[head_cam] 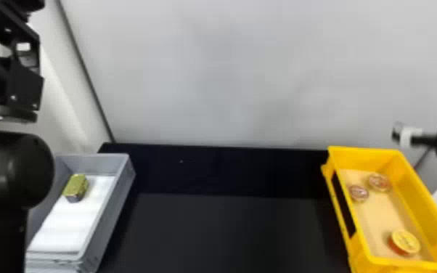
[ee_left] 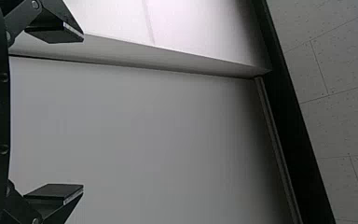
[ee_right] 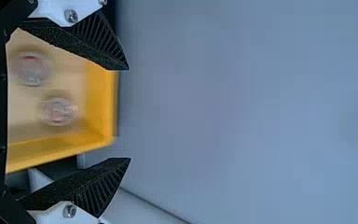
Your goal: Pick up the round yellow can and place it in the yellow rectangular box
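**Round yellow can [head_cam: 406, 241] in yellow rectangular plastic box [head_cam: 424, 203], both jaws apart**

Head view: can sits at box's near end, two round reddish tins [head_cam: 379, 182] farther in. Gold-topped rectangular tin [head_cam: 76, 187] in grey plastic box [head_cam: 110, 203]. Right gripper [head_cam: 398, 134] at right.
Left wrist view: left gripper [ee_left: 83, 113], jaws wide apart.
Right wrist view: jaws wide apart.

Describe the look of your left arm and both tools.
The left arm is black, with a smooth rounded casing and angular plates dotted with pale screws. The left tool is black, with flat finger pads edged in a thin pale line. The right tool has black wedge-shaped fingers, ribbed along the side, on white brackets with silvery screws.
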### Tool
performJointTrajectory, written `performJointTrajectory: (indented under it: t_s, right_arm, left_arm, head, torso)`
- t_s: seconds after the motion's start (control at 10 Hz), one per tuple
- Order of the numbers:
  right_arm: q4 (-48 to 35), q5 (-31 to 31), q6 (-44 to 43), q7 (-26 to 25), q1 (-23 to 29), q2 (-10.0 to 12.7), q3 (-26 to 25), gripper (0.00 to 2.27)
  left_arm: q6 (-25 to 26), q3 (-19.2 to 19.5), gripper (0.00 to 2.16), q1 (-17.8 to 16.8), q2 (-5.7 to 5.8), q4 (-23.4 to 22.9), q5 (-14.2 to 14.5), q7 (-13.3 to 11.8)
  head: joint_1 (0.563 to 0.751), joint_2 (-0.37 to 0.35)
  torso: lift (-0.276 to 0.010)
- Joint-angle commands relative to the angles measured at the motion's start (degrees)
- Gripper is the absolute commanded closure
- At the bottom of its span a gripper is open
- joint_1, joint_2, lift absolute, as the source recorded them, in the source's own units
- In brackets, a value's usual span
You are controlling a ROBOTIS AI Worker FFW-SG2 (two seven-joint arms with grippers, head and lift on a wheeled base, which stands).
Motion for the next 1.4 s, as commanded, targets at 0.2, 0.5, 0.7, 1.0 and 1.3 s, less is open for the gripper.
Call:
performJointTrajectory:
  t_s: [0.2, 0.5, 0.7, 1.0, 1.3]
  right_arm:
    - [-15.11, -0.80, -19.50, -20.48, -8.68, 0.85, 12.23, 0.12]
    - [-16.43, 6.06, -22.05, -18.29, -18.96, 1.73, 18.56, 0.12]
    - [-19.24, 10.81, -23.99, -14.77, -21.69, 2.26, 19.79, 0.10]
    - [-21.79, 12.39, -31.99, -15.38, -24.85, 0.33, 23.57, 0.07]
    - [-22.41, 18.54, -36.83, -18.02, -24.59, -2.05, 27.00, 0.04]
  left_arm:
    - [-0.35, 0.69, 0.14, 0.84, -0.19, -0.01, -0.08, 0.09]
    - [-0.79, 1.30, 0.14, 0.75, -0.19, 0.52, 0.19, 0.09]
    - [-1.14, 2.09, 0.14, 1.10, -0.19, 0.52, 0.19, 0.18]
    - [-1.23, 2.18, 0.14, 1.10, -0.11, 0.52, 0.19, 0.18]
    - [-1.32, 2.18, 0.14, 1.19, -0.11, 0.52, 0.19, 0.18]
  head:
    - [0.661, 0.054]
    - [0.661, 0.054]
    - [0.661, 0.054]
    - [0.661, 0.054]
    - [0.661, 0.054]
  torso:
    - [-0.002]
    - [-0.002]
    - [-0.002]
    - [-0.002]
    - [-0.002]
